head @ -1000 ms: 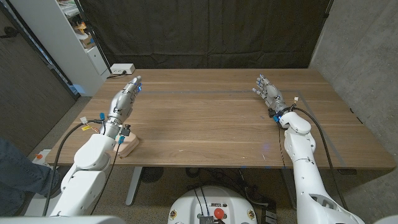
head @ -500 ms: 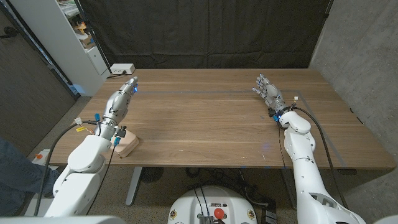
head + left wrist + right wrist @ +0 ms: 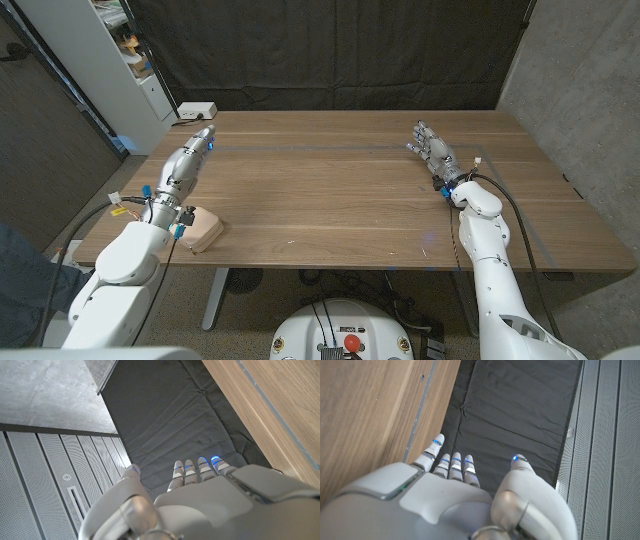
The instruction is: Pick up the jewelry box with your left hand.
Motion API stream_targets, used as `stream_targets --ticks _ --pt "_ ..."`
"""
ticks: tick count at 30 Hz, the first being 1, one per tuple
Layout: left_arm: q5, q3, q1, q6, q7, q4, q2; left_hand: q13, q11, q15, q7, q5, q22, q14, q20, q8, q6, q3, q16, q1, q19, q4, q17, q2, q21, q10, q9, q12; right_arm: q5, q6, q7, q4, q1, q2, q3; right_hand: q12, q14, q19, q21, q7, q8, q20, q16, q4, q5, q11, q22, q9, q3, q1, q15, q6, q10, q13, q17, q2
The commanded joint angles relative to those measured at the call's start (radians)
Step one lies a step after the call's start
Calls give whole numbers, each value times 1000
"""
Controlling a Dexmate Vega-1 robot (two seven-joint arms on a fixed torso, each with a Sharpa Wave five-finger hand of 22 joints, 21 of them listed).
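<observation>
A: Where do we log the box [image 3: 203, 231]?

B: Head view: a pale, rounded box sits at the near left corner of the worktop [image 3: 340, 190], close to the front edge. It is partly hidden by the left wrist and its cables, so we cannot make out a lid or a seam.

A: And the left hand [image 3: 190, 157] relative to it?

B: The hand is well past the box, farther back along the worktop's left edge, fingers stretched toward the rear. The box lies back by the forearm, just beside the wrist, on its inner side. We cannot tell whether the arm touches it. The hand itself is apart from it.

A: Hand state?

B: We read the fingers as extended side by side, thumb set off, nothing held. The left wrist view agrees: fingertips [image 3: 199, 466] straight, blue-lit, pointing at the dark curtain [image 3: 170, 425], with a strip of worktop along one side.

A: Right hand [image 3: 432, 149]?

B: It is over the far right part of the worktop, fingers spread apart and empty. Right wrist view shows the same, its fingers [image 3: 452, 466] straight against the curtain.

A: Anything else to log?

B: A small white device [image 3: 196, 110] at the back left corner and a white shelf unit [image 3: 110, 60] beyond it.
</observation>
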Motion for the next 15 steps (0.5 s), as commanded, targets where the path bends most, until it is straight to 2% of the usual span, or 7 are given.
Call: stream_targets --ticks 1,15 --pt "28 -34 51 -4 0 -46 -20 2 5 2 3 -5 5 6 -1 7 7 4 6 7 1 -5 4 6 -1 6 4 4 -4 -15 6 -34 -24 -1 7 -7 4 10 -8 -3 0 -4 5 0 5 0 2 -1 -2 0 7 3 7 0 1 2" --pt "58 -68 88 4 -6 -81 -33 2 4 3 3 -5 5 8 -1 6 9 4 5 7 3 -6 4 7 -3 8 4 3 -6 -6 6 -52 -38 2 10 -9 4 13 -13 -2 0 -3 5 -1 4 1 2 -1 -4 -1 6 3 9 0 -2 2"
